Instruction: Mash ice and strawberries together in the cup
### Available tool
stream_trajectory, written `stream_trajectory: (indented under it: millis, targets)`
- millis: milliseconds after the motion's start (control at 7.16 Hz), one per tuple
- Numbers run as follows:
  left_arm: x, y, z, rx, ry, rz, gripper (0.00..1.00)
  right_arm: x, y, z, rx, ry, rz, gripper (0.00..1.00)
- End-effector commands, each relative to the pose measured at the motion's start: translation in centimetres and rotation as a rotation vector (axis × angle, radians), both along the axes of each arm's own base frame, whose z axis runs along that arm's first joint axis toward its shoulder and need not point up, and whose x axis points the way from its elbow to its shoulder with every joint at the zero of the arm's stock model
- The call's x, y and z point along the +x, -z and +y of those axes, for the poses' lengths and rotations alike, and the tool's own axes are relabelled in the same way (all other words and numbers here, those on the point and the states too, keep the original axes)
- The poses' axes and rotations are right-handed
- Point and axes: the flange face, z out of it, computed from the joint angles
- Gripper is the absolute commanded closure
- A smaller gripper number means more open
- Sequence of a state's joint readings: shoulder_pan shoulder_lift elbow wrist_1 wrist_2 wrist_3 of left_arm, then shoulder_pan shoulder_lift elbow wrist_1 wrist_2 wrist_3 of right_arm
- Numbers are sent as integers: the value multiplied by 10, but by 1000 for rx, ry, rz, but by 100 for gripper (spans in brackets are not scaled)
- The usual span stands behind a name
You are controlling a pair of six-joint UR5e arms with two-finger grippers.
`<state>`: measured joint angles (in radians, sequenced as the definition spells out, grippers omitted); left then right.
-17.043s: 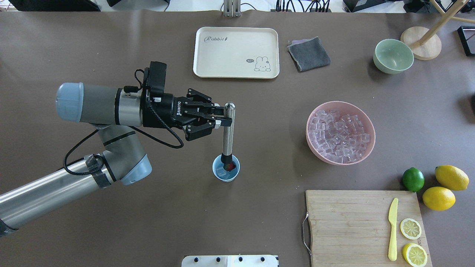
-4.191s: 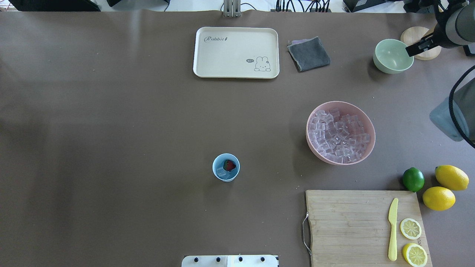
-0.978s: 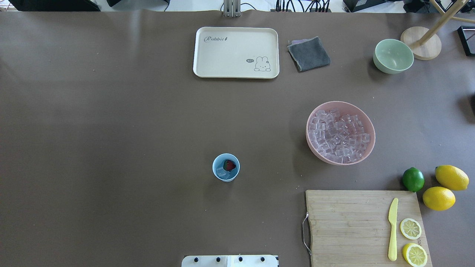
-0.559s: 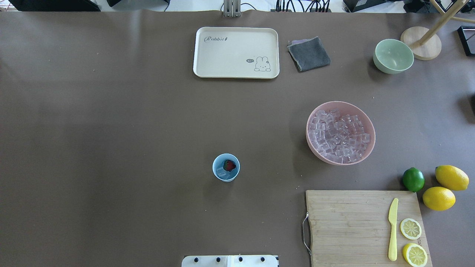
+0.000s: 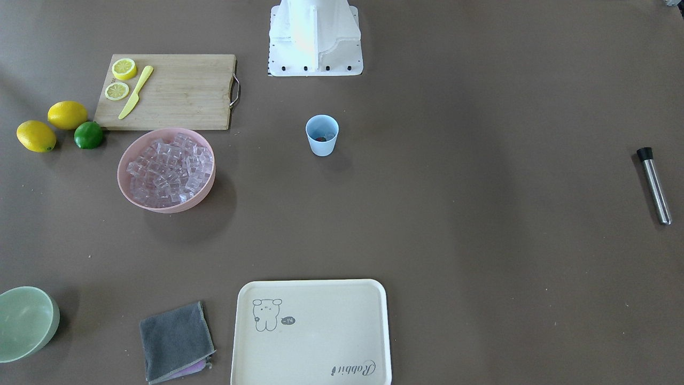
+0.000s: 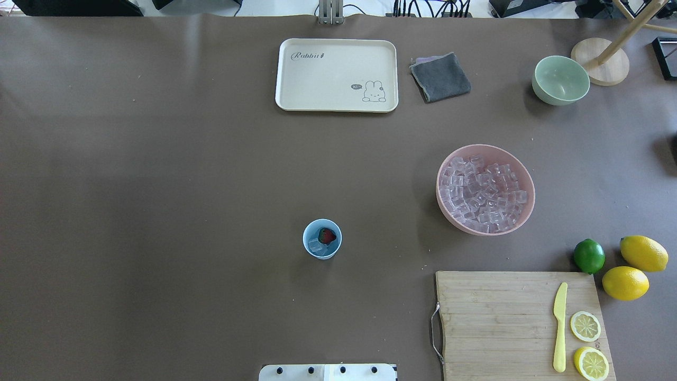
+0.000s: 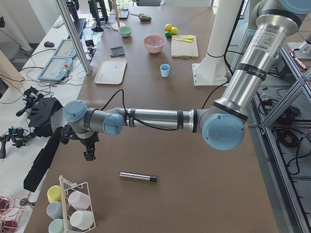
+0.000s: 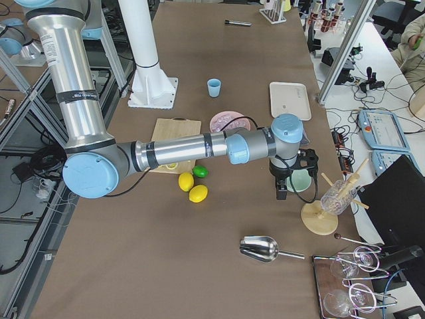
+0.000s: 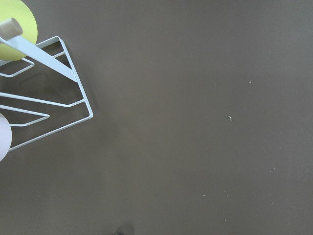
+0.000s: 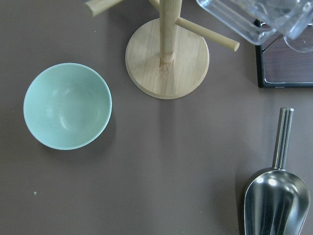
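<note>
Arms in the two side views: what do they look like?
Both the left arm and right arm are silver-grey tubes with light blue joint caps and black bands. A black cable runs along each forearm to black hardware at the wrist.

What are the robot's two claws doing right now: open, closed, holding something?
Left gripper: holding nothing; whether open or closed cannot be told, only a side view shows it.
Right gripper: holding nothing; whether open or closed cannot be told, same reason.

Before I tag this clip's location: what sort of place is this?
Probably a robotics lab staged as a drink-prep bench: a robot arm, teach pendants alongside, a cutting board with lemon slices.
</note>
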<state>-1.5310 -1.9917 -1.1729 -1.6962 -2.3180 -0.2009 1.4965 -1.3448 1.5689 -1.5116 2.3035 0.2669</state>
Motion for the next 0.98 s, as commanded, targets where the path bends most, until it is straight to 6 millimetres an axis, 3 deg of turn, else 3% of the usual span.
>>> stream_trajectory:
  millis: [0, 559, 698, 838]
  targets:
    - [-12, 1, -1, -10, 21, -15, 2, -1, 15, 0, 13, 9, 16, 0]
    - [-13, 1, 0, 1, 22, -14, 2, -12, 15, -3, 22, 25, 39, 0]
    - [-10, 13, -1, 22, 17, -10, 2, -13, 16, -2, 24, 26, 37, 0]
    - [-6, 13, 0, 33, 6, -12, 2, -13, 16, -2, 26, 25, 37, 0]
